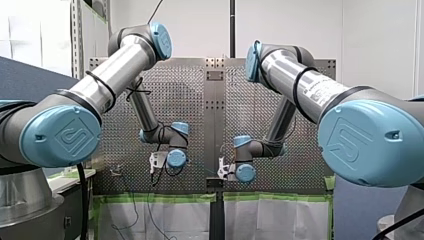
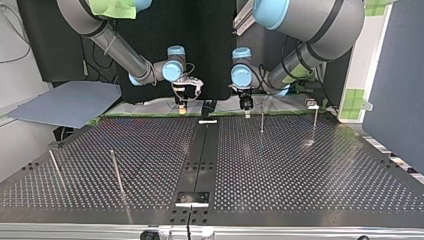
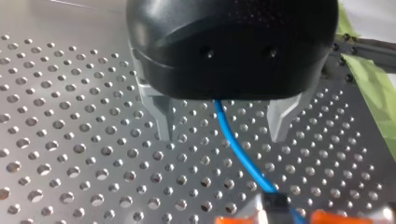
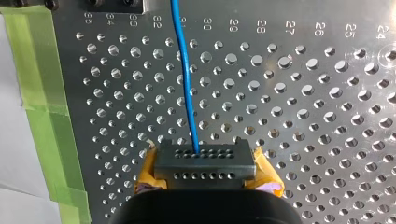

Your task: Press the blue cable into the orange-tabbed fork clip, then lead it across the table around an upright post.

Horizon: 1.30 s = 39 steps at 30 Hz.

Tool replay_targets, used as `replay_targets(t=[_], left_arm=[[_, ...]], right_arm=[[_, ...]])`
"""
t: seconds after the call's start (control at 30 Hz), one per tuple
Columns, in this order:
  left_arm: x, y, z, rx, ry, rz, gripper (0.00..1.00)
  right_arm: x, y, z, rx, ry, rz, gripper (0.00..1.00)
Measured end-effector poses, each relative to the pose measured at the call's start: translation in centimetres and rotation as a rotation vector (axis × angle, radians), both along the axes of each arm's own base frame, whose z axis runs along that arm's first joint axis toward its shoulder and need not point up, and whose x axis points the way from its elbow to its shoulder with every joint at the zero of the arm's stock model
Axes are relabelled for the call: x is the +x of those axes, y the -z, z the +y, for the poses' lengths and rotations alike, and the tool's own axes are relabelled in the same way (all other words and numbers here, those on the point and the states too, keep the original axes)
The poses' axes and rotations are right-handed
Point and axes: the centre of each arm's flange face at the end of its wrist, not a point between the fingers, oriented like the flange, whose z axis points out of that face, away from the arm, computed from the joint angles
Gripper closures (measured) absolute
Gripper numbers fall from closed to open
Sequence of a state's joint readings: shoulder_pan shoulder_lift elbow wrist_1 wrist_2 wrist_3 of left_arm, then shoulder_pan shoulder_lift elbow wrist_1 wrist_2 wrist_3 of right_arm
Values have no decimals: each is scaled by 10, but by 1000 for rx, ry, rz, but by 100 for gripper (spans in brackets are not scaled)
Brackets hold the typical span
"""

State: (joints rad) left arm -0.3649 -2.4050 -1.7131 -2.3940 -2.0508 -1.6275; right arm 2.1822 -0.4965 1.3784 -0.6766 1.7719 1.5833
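Metal fingers (image 3: pixel 163 122) of my left gripper (image 3: pixel 222 136) stand apart, with the blue cable (image 3: pixel 239 156) running between them to the orange-tabbed fork clip (image 3: pixel 276 205) ahead; my right gripper (image 4: pixel 204 164) pinches it. Seating seems the step in hand, and it needs a downward press.

My left arm (image 1: pixel 112 75) and my right arm (image 1: pixel 305 82) both bend at raised elbows, the forearms sloping inward so that the wrists sit near each other, with the grippers pointing down at the desk (image 2: pixel 300 165). My left gripper (image 3: pixel 222 135) has its metal fingers (image 3: pixel 164 119) spread wide apart. My right gripper (image 4: pixel 204 163), with yellow pads, has its fingers pressed together on the blue cable
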Motion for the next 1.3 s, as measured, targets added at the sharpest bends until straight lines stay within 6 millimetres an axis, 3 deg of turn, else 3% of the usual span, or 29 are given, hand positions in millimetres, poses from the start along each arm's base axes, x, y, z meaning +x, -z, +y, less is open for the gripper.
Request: replay_targets(t=[0.13,0.2,0.23,0.3,0.33,0.37,0.4,0.43,0.5,0.53,0.6,1.3], left_arm=[[-1,-1,1,8,-32,-6,0],[-1,-1,2,14,-52,-9,14],[-2,-1,3,17,-60,-10,14],[-2,-2,4,21,-77,-12,31],[-2,-2,4,22,-82,-13,31],[-3,-2,4,23,-86,-14,47],[-3,-2,3,24,-88,-15,57],[-3,-2,3,24,-89,-15,57],[-3,-3,2,24,-88,-16,79],[-4,-3,1,24,-87,-16,79],[-4,-3,1,23,-86,-17,98],[-4,-3,-2,23,-67,-15,100]], right_arm=[[0,0,0,0,0,0,100],[0,0,0,0,0,0,100],[0,0,0,0,0,0,100],[0,0,0,0,0,0,100],[0,0,0,0,0,0,100],[0,0,0,0,0,0,100],[0,0,0,0,0,0,100],[0,0,0,0,0,0,100],[0,0,0,0,0,0,100],[0,0,0,0,0,0,100],[0,0,0,0,0,0,100],[0,1,1,2,-2,1,100]])
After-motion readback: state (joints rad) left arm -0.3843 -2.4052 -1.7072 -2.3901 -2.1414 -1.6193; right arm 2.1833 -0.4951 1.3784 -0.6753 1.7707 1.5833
